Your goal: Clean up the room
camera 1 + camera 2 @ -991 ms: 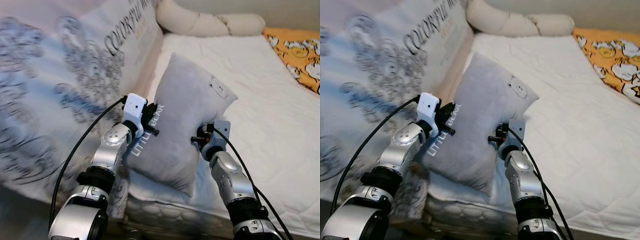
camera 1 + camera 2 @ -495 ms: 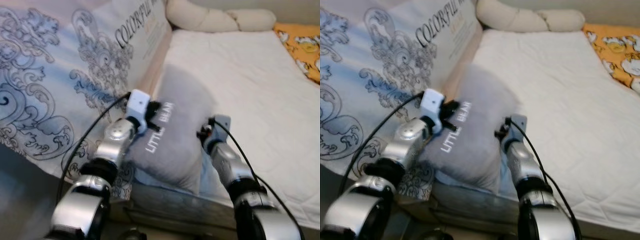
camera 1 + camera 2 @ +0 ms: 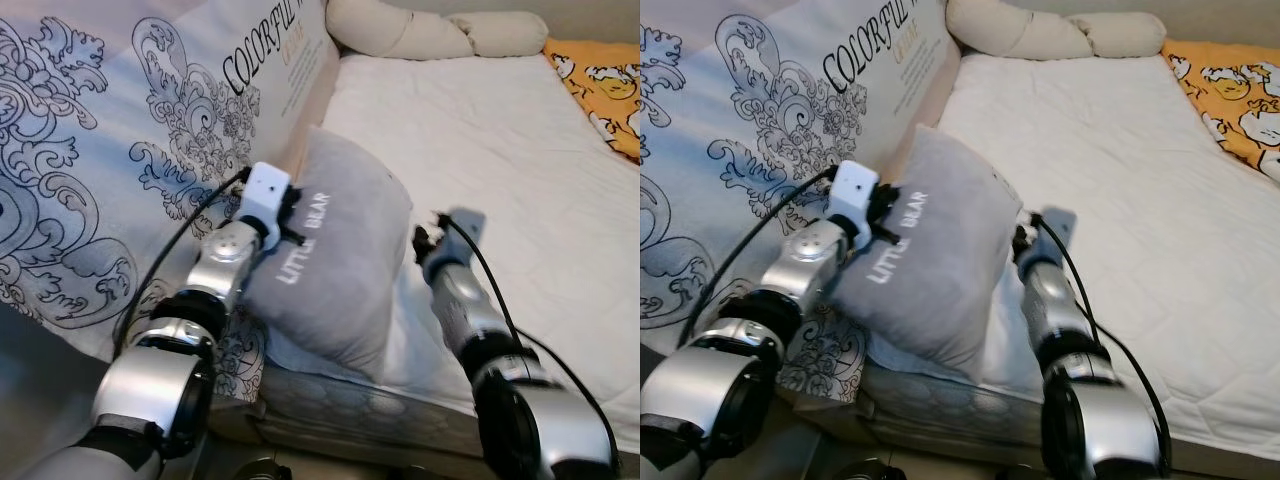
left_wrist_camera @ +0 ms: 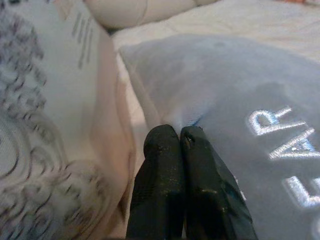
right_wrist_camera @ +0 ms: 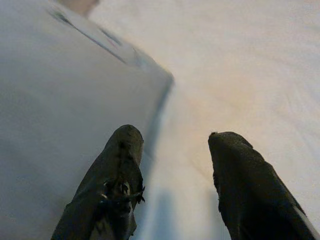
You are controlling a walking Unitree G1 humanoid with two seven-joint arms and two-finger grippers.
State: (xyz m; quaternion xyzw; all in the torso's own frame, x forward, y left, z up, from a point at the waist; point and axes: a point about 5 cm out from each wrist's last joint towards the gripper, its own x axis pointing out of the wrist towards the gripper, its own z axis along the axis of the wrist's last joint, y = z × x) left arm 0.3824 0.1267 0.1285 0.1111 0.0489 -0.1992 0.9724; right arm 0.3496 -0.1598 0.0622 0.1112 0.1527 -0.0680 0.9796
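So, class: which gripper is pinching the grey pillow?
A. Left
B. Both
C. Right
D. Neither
A: the left gripper is shut on the pillow's edge, while the right gripper is open beside it, over the mattress.

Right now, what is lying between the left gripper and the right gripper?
The grey pillow, seen in both eye views: the left gripper pinches its edge, the right gripper is open beside it.

The bed [image 3: 500, 150] wore a white quilted cover. A grey pillow [image 3: 340, 270] lettered "LITTLE BEAR" stood tilted at its near left edge. A long cream bolster [image 3: 430, 35] lay across the far end, and an orange patterned blanket [image 3: 600, 85] covered the far right corner. A large printed cushion [image 3: 120, 150] leaned along the bed's left side.
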